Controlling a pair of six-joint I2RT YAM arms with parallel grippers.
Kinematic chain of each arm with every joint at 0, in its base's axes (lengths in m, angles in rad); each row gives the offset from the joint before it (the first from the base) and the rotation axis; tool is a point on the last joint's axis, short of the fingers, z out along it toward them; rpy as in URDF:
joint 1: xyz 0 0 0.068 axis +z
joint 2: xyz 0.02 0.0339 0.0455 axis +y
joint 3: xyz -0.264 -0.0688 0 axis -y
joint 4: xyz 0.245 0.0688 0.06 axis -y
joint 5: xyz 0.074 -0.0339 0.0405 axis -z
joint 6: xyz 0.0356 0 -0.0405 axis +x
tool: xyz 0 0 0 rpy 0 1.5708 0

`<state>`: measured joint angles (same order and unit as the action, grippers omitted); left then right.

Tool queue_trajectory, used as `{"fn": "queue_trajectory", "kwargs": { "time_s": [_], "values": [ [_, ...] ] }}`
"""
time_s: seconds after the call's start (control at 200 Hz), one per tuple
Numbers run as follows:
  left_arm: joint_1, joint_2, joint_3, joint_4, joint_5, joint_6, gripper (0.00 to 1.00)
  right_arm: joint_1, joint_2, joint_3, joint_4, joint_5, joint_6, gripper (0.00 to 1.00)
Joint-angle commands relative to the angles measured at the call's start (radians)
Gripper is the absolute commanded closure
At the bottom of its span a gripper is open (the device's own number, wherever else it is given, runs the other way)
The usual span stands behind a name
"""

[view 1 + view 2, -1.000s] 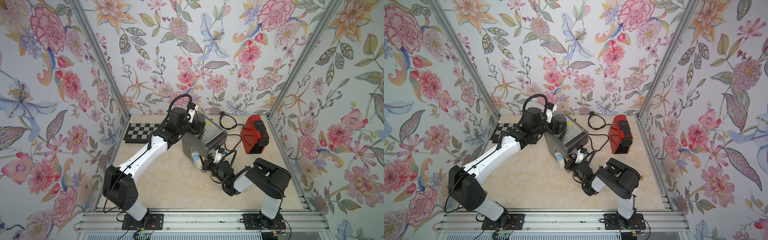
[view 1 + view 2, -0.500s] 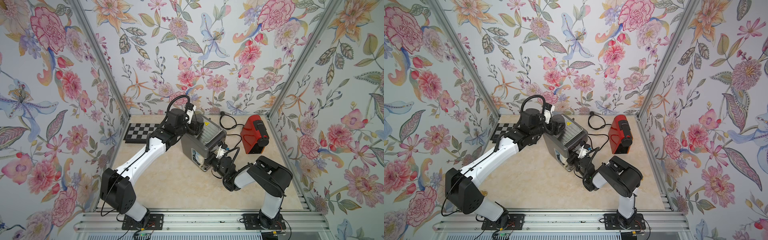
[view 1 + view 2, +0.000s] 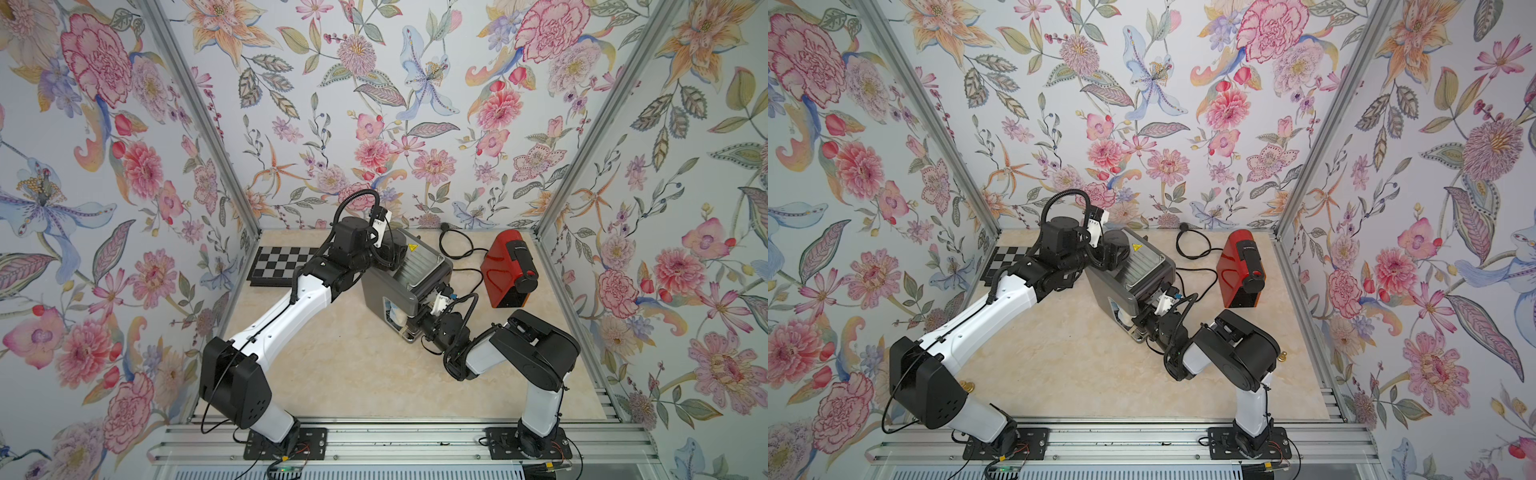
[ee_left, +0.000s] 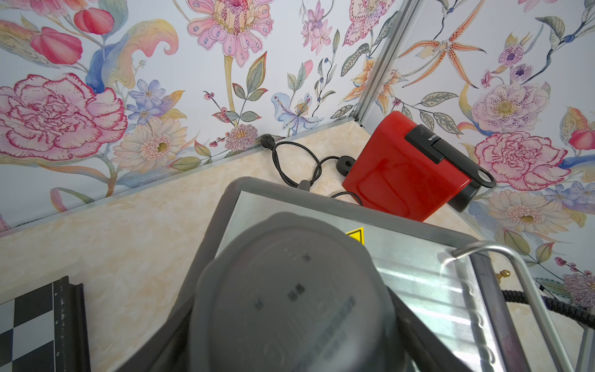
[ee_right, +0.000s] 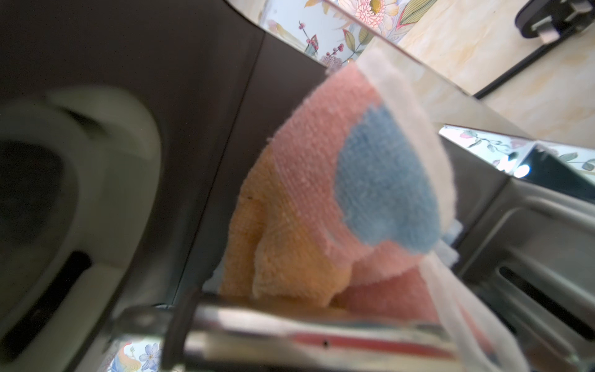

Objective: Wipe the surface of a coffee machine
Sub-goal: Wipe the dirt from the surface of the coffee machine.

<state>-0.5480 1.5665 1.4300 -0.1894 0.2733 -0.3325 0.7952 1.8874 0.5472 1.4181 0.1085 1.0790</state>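
Note:
A grey coffee machine (image 3: pixel 405 278) (image 3: pixel 1133 266) stands mid-table, turned at an angle. My left gripper (image 3: pixel 390 249) (image 3: pixel 1113 245) (image 4: pixel 289 322) reaches over its back. The jaws are closed around the round grey lid (image 4: pixel 289 283) on top, and a dark finger (image 4: pixel 418 331) shows on each side. My right gripper (image 3: pixel 409 322) (image 3: pixel 1136 322) is shut on a pink, orange and blue cloth (image 5: pixel 338 199) (image 3: pixel 395 316). The cloth is pressed against the machine's front recess. In the right wrist view a chrome tube (image 5: pixel 289 325) hides the fingers.
A red coffee machine (image 3: pixel 509 270) (image 3: pixel 1241 270) (image 4: pixel 402 167) stands at the back right by the wall. Black power cable (image 3: pixel 455 245) (image 4: pixel 289 161) loops between the two machines. A checkerboard (image 3: pixel 282 262) (image 3: pixel 1005 262) lies at the back left.
My right wrist, with the cloth, has shifted slightly up and back along the machine's front. The left arm and the grey machine have barely moved.

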Motion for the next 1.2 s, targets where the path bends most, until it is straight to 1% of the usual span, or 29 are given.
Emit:
{"fn": "queue_trajectory", "kwargs": {
  "time_s": [0.0, 0.125, 0.295, 0.41, 0.535, 0.665, 0.75, 0.806, 0.891, 0.961, 1.011, 1.031, 1.091, 1.196],
  "values": [
    [-0.036, 0.047, 0.031, -0.088, 0.137, -0.014, 0.82, 0.024, -0.008, -0.001, 0.169, -0.054, -0.016, 1.00],
    [-0.036, 0.068, 0.052, -0.081, 0.139, -0.020, 0.83, 0.033, 0.006, -0.049, 0.172, -0.055, -0.010, 1.00],
    [-0.036, 0.077, 0.059, -0.074, 0.138, -0.029, 0.83, 0.040, 0.037, -0.054, 0.171, -0.074, -0.007, 1.00],
    [-0.036, 0.077, 0.062, -0.079, 0.128, -0.031, 0.83, 0.033, 0.017, -0.081, 0.170, -0.070, -0.004, 1.00],
    [-0.035, 0.079, 0.073, -0.087, 0.119, -0.028, 0.83, 0.004, -0.054, -0.174, 0.170, -0.061, 0.020, 1.00],
    [-0.034, 0.089, 0.084, -0.084, 0.120, -0.031, 0.83, -0.040, -0.155, -0.287, 0.169, -0.092, 0.079, 1.00],
    [-0.035, 0.092, 0.086, -0.079, 0.118, -0.034, 0.83, -0.074, -0.225, -0.342, 0.114, -0.134, 0.123, 1.00],
    [-0.035, 0.090, 0.087, -0.076, 0.116, -0.035, 0.83, -0.087, -0.284, -0.376, 0.079, -0.146, 0.124, 1.00],
    [-0.035, 0.090, 0.090, -0.076, 0.109, -0.037, 0.83, -0.112, -0.405, -0.401, -0.072, -0.165, 0.098, 1.00],
    [-0.035, 0.087, 0.094, -0.080, 0.102, -0.040, 0.83, -0.132, -0.552, -0.415, -0.239, -0.157, 0.055, 1.00],
    [-0.035, 0.085, 0.097, -0.083, 0.099, -0.039, 0.83, -0.140, -0.676, -0.407, -0.407, -0.158, 0.019, 1.00],
    [-0.034, 0.084, 0.098, -0.085, 0.097, -0.039, 0.83, -0.172, -0.730, -0.397, -0.492, -0.158, -0.003, 1.00],
    [-0.034, 0.084, 0.102, -0.089, 0.097, -0.036, 0.83, -0.194, -0.895, -0.357, -0.721, -0.148, -0.073, 1.00],
    [-0.034, 0.082, 0.113, -0.091, 0.097, -0.033, 0.83, -0.230, -1.123, -0.311, -0.970, -0.132, -0.144, 1.00]
  ]
}}
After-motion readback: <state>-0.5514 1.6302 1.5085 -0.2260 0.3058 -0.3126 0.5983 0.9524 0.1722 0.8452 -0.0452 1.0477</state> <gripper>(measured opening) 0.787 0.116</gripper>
